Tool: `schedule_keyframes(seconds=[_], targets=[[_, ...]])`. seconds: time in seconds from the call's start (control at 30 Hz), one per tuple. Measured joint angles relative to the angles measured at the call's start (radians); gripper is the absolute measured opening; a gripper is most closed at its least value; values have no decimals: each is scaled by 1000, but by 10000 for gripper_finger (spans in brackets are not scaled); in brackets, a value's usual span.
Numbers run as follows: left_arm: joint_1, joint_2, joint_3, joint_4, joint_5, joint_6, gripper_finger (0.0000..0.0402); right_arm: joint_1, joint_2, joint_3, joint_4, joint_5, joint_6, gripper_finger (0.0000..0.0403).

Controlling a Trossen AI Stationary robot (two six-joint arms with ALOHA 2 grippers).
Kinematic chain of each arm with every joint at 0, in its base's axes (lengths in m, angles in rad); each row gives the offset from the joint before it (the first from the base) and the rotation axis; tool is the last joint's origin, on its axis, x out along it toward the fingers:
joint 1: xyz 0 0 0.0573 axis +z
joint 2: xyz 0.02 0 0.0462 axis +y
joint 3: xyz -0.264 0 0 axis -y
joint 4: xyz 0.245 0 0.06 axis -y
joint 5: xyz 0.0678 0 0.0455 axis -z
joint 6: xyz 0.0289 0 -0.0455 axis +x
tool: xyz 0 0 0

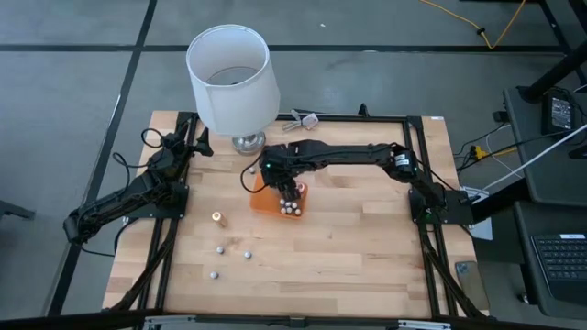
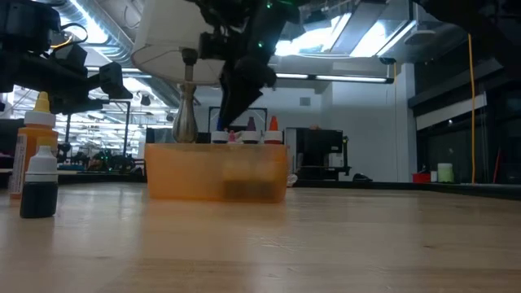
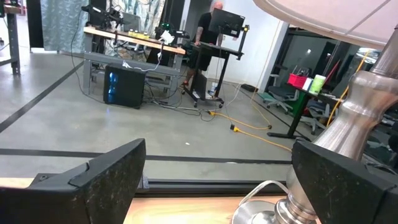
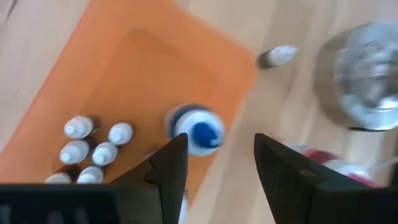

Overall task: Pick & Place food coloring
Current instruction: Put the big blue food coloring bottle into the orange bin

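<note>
- Right hand poised over the orange tray at frame centre of the high view, fingers parted, nothing pinched between them.
- Blue-bodied bottle just beyond the fingertips in the right wrist view, above the tray floor, blurred; looks freshly let go, though whether landed or falling cannot be told.
- Cluster of white-capped bottles packed into one corner of the tray, lower left of the right wrist view; probably gathered there to leave bare floor for more.
- Right arm stretched long from the right counter edge toward centre, wrist bent down so the fingers aim straight into the tray.
- Loose bottles yet to collect: an orange one left of the tray, small ones lower left on the counter; another standing near the lamp base.
- Lamp standing upper centre, close behind the tray.
- Left hand spread wide and empty, parked at the counter's upper left, facing the lamp base.
</note>
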Motion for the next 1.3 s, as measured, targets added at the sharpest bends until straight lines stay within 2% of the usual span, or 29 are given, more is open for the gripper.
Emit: schedule_keyframes(seconds=[0.17,0.33,0.53,0.8,1.13,1.3], targets=[[0,0,0,0,0,0,391,-5,0,82,-12,9,6,182],[0,0,0,0,0,0,391,-1,0,168,-8,9,145,182],[0,0,0,0,0,0,391,27,0,175,51,-18,198,182],[0,0,0,1,0,0,391,63,79,172,88,-32,158,182],[0,0,0,0,0,0,391,103,136,173,55,-26,-45,182],[0,0,0,0,0,0,391,97,157,171,35,4,-85,182]])
